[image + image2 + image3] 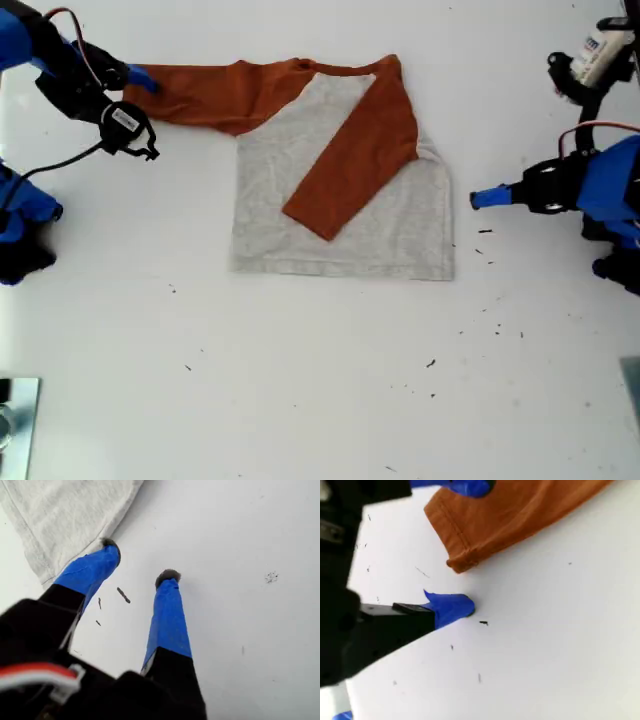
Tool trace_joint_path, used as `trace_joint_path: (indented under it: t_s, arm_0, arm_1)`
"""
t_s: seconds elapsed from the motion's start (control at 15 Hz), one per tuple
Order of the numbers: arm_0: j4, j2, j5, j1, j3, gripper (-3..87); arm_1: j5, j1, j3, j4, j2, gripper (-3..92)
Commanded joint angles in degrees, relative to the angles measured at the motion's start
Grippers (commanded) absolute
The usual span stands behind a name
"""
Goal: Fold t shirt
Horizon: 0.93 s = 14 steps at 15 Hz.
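While our first gripper (137, 562) hovers spread beside the t shirt (340, 190) hem, our second gripper (465, 545) gapes around its sleeve cuff (455, 540).

T shirt (340, 215) flat on tabletop (320, 380), upper middle of exterior view. One sleeve (355, 160) folded diagonally across body; other sleeve (200, 95) stretched toward exterior view's left. My second hand (470, 545) at that sleeve's cuff (452, 540), fingers either side of it. My first hand (140, 562) on exterior view's right, just beside shirt's hem corner (45, 572).
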Motion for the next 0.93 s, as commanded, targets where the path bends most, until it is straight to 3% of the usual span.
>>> trace_joint_path:
  t_s: [0.0, 0.27, 0.4, 0.6, 0.87]
  arm_0:
    - [-3.3, -5.8, 5.2, -6.0, -1.6, 16.4]
    - [-5.1, -2.5, 8.3, -4.9, -2.5, -0.2]
    - [-3.3, 2.6, 8.2, -1.2, -4.4, -0.2]
    - [1.4, 16.3, 4.6, 12.3, -12.5, -0.2]
    - [10.9, 3.3, 1.1, 29.8, -48.3, -0.2]
  arm_1:
    - [0.3, -1.1, 3.0, -0.4, 0.5, 17.8]
    - [0.1, -1.0, 3.0, -0.4, 0.5, 17.8]
    - [0.3, -1.0, 3.0, -0.4, 0.5, 17.8]
    - [0.4, -0.9, 3.0, -0.4, 0.5, 17.8]
    - [0.4, -0.7, 3.0, -0.4, 0.5, 17.8]
